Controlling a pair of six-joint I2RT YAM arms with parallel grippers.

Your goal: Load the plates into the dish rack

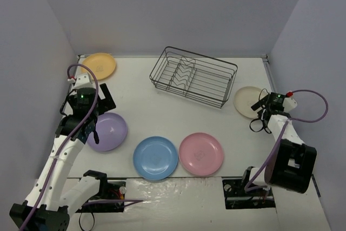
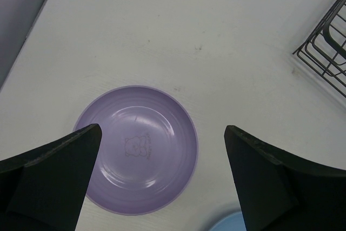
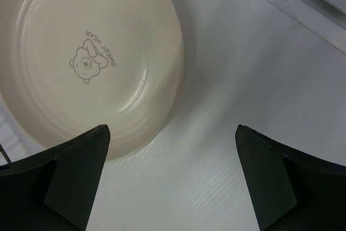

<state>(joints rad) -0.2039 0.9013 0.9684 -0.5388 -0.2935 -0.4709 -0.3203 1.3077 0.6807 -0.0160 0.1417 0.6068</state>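
Wide apart, my left pincer (image 2: pixel 162 128) hangs over the matte lilac round plate (image 2: pixel 138 150); my right pincer (image 3: pixel 173 128), equally spread, hangs at the rim of the cream bear-printed plate (image 3: pixel 92 52). I see the light blue plate (image 1: pixel 155 158), pink plate (image 1: pixel 201 153) and yellow-orange plate (image 1: pixel 99 65) flat on the white desk (image 1: pixel 162 106). The dark wire dish rack (image 1: pixel 193 76), long axis slanting far-left to near-right, holds only zigzag dividers.

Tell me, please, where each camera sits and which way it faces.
Top external: above and behind the arms, looking down on the dish rack and plates; both arms show.
Left wrist: wrist-mounted, facing down at the purple plate; the open left hand shows.
Right wrist: wrist-mounted, facing down at the cream plate; the open right hand shows.
Shared: top external and left wrist both see the purple plate.
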